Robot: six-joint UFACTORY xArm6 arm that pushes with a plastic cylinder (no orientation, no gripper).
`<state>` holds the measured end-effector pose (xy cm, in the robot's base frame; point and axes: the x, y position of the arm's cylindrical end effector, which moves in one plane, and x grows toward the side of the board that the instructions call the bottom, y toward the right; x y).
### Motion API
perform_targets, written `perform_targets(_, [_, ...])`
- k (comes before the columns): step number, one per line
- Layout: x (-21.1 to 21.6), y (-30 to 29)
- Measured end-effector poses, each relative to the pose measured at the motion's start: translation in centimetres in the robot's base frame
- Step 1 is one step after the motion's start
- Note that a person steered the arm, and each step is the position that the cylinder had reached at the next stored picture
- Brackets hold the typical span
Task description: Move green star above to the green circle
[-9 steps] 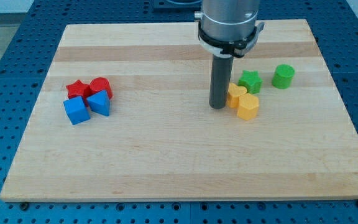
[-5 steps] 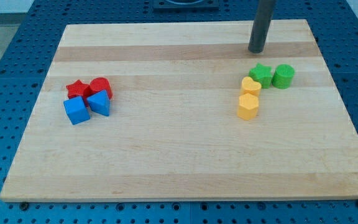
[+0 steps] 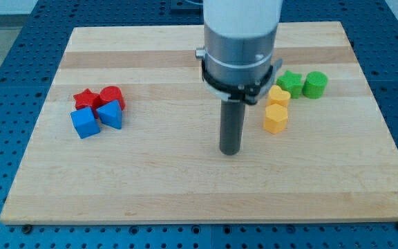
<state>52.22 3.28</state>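
While the wooden board is lying flat, my tip, a bare rod with nothing to open or close, is resting left of and below the yellow blocks. Green star is touching the green circle on its left, not above it, so the push is remaining.

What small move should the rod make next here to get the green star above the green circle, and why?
Probably slide my tip toward the view's right, passing below the two yellow blocks, to come up under the green star block. The star sits touching the left side of the green round block, level with it, not above. My tip stands apart, to the lower left, touching no block.
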Motion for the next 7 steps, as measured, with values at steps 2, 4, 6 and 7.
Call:
perform_targets(2, [4.4,4.2])
perform_targets(4, [-0.6,5.7])
perform_targets(6, [-8.2,7.2])
perform_targets(7, [-14.6,10.5])
